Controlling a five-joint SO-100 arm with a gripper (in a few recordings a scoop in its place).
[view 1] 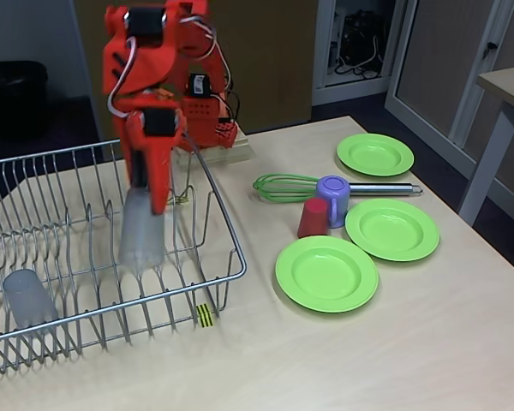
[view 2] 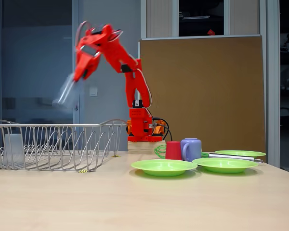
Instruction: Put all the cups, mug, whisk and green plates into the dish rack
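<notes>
The orange gripper [view 1: 146, 184] pinches a tall translucent grey plastic tumbler [view 1: 140, 229] above the silver wire dish rack [view 1: 227, 257], at nine o'clock from the lime-green plates [view 1: 326, 272]. Next, I judge: lower, release.

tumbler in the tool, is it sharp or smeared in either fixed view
Smeared in both fixed views: the held tumbler is a pale motion-blurred streak below the tool; in the side-on fixed view it is a faint tilted smear, while the rack and red cup stay crisp.

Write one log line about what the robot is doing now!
gripper: shut on grey tumbler, above dish rack | in rack: other tumbler | on table: plates, red cup, mug, whisk
</notes>
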